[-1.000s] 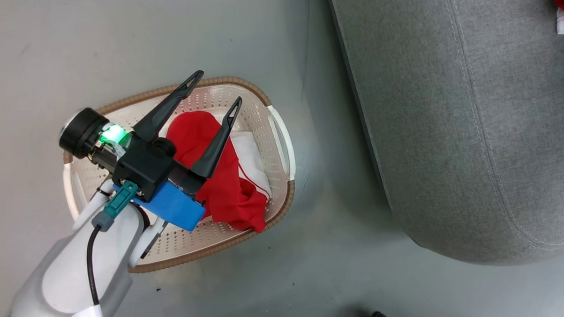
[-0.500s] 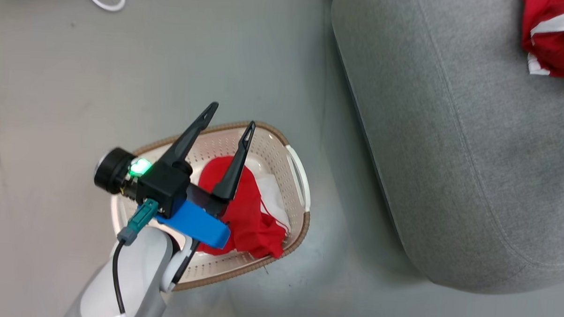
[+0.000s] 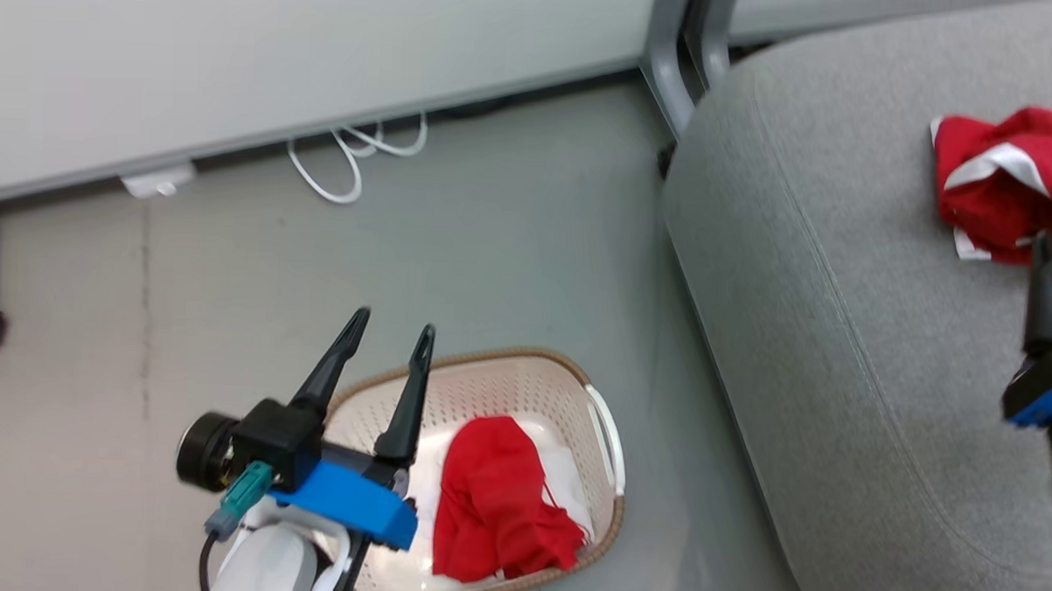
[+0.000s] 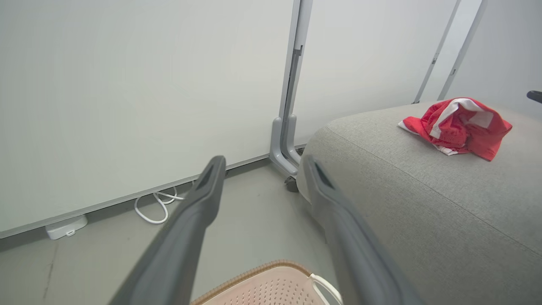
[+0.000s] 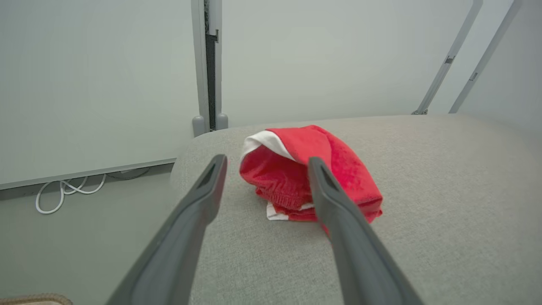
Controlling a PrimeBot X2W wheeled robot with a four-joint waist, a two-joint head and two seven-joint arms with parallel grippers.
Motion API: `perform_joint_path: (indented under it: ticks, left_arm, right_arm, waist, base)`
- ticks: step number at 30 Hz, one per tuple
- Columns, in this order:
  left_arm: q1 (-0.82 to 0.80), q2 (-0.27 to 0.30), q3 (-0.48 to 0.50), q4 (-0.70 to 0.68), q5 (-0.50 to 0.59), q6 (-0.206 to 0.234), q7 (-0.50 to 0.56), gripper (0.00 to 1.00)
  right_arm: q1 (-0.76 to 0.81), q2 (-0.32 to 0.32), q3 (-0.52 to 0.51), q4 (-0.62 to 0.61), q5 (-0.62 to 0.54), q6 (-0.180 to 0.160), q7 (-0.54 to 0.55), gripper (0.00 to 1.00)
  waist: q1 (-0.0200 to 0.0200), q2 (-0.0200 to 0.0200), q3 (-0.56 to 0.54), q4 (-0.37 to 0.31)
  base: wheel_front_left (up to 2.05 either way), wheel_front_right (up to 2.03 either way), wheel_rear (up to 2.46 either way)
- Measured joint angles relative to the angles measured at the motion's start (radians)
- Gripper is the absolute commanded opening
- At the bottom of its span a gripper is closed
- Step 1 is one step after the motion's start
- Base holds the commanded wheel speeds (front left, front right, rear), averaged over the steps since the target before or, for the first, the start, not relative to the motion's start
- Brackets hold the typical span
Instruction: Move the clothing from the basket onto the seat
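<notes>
**Half done: one garment delivered, one outstanding.**
The bright-red, white-striped fabric garment [image 3: 1011, 199] lies crumpled on the large light-grey upholstered sofa seat [image 3: 839, 341]. The second red garment [image 3: 493, 495] sits in the cream perforated plastic basket [image 3: 506, 358] on the floor beside it. The left tool [image 3: 395, 321] hovers over the basket, spread and empty. The right tool [image 5: 266, 162], over the seat, is likewise released. Next, in my judgement: lower the left tool into the red heap and clench.

1. Red clothing: two pieces, one garment [image 3: 492, 504] in the basket [image 3: 523, 387], a second garment [image 3: 1002, 198] on the seat [image 3: 839, 359].
2. Baskets: just one. Seats: one too.
3. Grippers: two, left gripper [image 3: 395, 321] and right gripper [image 5: 266, 163], two fingers apiece.
4. White cable [image 3: 356, 163], looped on the floor: one.
5. White box [image 3: 156, 180] by the wall: one.
</notes>
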Motion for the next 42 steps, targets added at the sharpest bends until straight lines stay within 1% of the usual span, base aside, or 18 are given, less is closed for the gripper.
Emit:
perform_joint_path:
  ticks: [5, 10, 12, 15, 19, 23, 27, 32, 35, 42]
  left_arm:
    - [0.060, -0.014, 0.064, 0.010, 0.012, -0.005, 0.000, 1.00]
    - [0.103, -0.030, 0.116, 0.018, 0.025, -0.008, 0.000, 1.00]
    - [0.114, -0.033, 0.135, 0.023, 0.030, -0.008, 0.000, 1.00]
    - [0.126, -0.038, 0.155, 0.034, 0.038, -0.008, 0.000, 1.00]
    - [0.140, -0.041, 0.183, 0.048, 0.040, -0.009, 0.000, 1.00]
    - [0.147, -0.044, 0.204, 0.061, 0.047, -0.010, -0.001, 1.00]
    - [0.157, -0.045, 0.223, 0.069, 0.051, -0.010, -0.001, 1.00]
    - [0.162, -0.048, 0.226, 0.075, 0.053, -0.013, -0.001, 1.00]
    - [0.165, -0.048, 0.226, 0.078, 0.053, -0.013, -0.001, 1.00]
    - [0.165, -0.049, 0.222, 0.081, 0.053, -0.013, -0.001, 1.00]
  right_arm:
    - [0.149, 0.106, -0.018, -0.171, -0.025, 0.000, 0.038, 1.00]
    - [0.282, 0.182, -0.014, -0.348, -0.055, 0.000, 0.086, 1.00]
    - [0.326, 0.203, -0.011, -0.404, -0.063, 0.000, 0.109, 1.00]
    - [0.380, 0.217, -0.012, -0.478, -0.077, 0.000, 0.126, 1.00]
    - [0.446, 0.242, 0.013, -0.554, -0.081, 0.000, 0.144, 1.00]
    - [0.497, 0.257, 0.041, -0.591, -0.079, 0.000, 0.161, 1.00]
    - [0.532, 0.269, 0.071, -0.605, -0.073, 0.000, 0.167, 1.00]
    - [0.554, 0.278, 0.103, -0.595, -0.053, 0.000, 0.168, 1.00]
    - [0.554, 0.279, 0.108, -0.586, -0.034, 0.000, 0.168, 1.00]
    - [0.553, 0.281, 0.114, -0.578, -0.031, 0.000, 0.165, 1.00]
  waist:
    - [0.0000, 0.0000, -0.081, 0.044]
    - [0.0001, 0.0000, -0.132, 0.103]
    - [0.0001, 0.0000, -0.147, 0.126]
    - [0.0001, 0.0000, -0.168, 0.156]
    - [0.0001, 0.0000, -0.191, 0.192]
    - [0.0001, 0.0000, -0.210, 0.216]
    - [0.0002, 0.0000, -0.221, 0.226]
    - [0.0002, 0.0001, -0.230, 0.225]
    - [0.0003, 0.0000, -0.229, 0.220]
    - [0.0003, 0.0000, -0.228, 0.212]
  base:
    - [0.00, 0.00, 0.00]
    - [0.00, 0.00, 0.00]
    - [0.00, 0.00, 0.00]
    - [0.00, 0.00, 0.00]
    - [0.00, 0.00, 0.00]
    - [0.00, 0.00, 0.00]
    - [0.00, 0.00, 0.00]
    - [0.00, 0.00, 0.00]
    - [0.00, 0.00, 0.00]
    - [0.00, 0.00, 0.00]
